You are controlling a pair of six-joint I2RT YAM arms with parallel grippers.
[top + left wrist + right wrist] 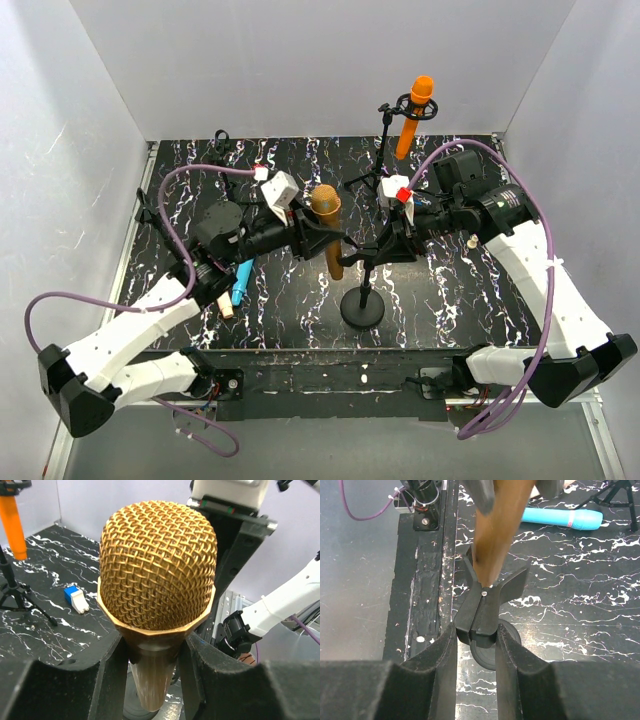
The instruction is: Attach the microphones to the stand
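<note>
My left gripper is shut on the gold-bronze microphone, just below its mesh head; its body sits between my fingers. The microphone's lower end is just beside the black clip of the round-base stand. My right gripper is shut on that clip and shows in the top view. The orange microphone sits in a tripod stand at the back. The light blue microphone and the pale pink-beige one lie on the table by my left arm.
A small blue-and-white block lies on the black marbled table near the tripod's legs. Another black stand part is at the back left. White walls close in the back and both sides. The light blue microphone also shows in the right wrist view.
</note>
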